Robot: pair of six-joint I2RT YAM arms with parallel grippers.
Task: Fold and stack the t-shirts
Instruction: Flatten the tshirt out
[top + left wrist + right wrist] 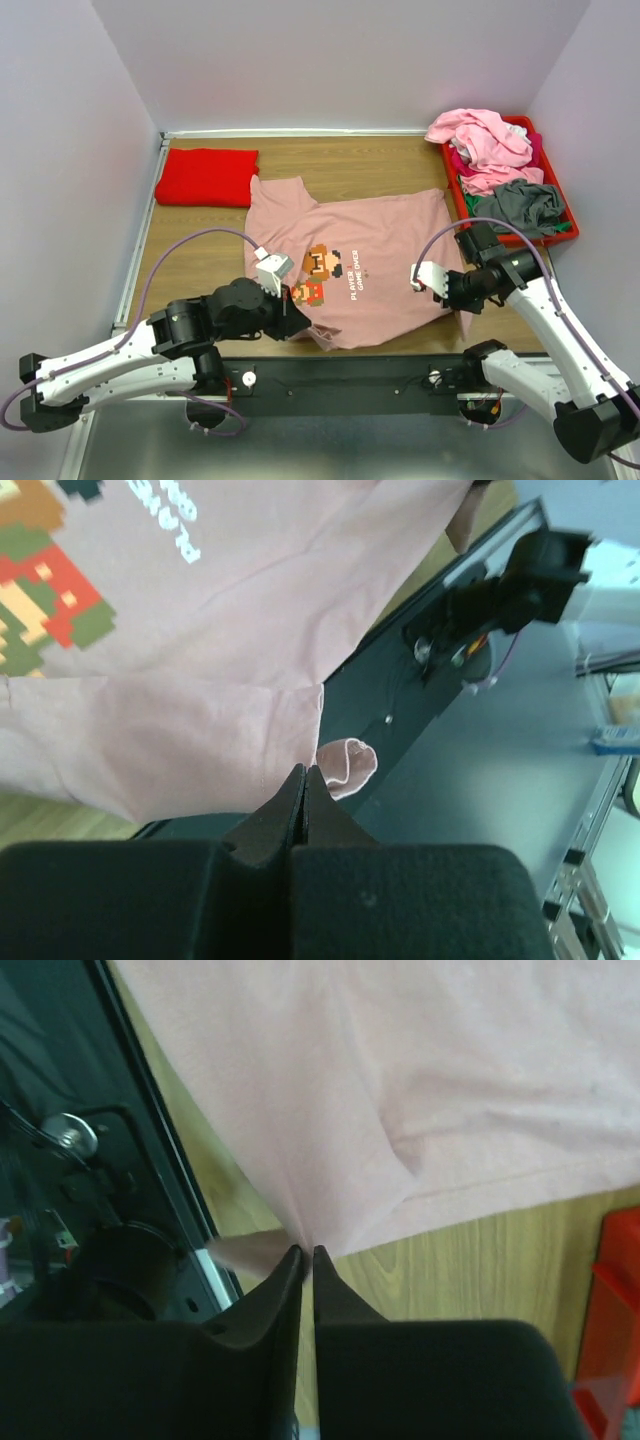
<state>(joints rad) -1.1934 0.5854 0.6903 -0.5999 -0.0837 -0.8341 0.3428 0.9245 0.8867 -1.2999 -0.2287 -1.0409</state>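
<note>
The dusty-pink t-shirt (pixel 370 250) lies spread print-up on the table (pixel 200 240). My left gripper (pixel 303 772) is clenched on its near hem at 7 o'clock, and my right gripper (pixel 308 1252) on its corner at 4. A folded red t-shirt (pixel 207 177) sits at 10 o'clock, and a heaped bin (pixel 456 190) at 2.

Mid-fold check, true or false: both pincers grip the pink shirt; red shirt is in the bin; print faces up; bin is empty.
1. The left pincer and right pincer are both shut on the near edge of the dusty-pink shirt. True.
2. The red shirt lies in the bin. False: it sits folded on the table, far left.
3. The print faces up. True.
4. The bin is empty. False: it holds pink garments and a grey garment.
</note>
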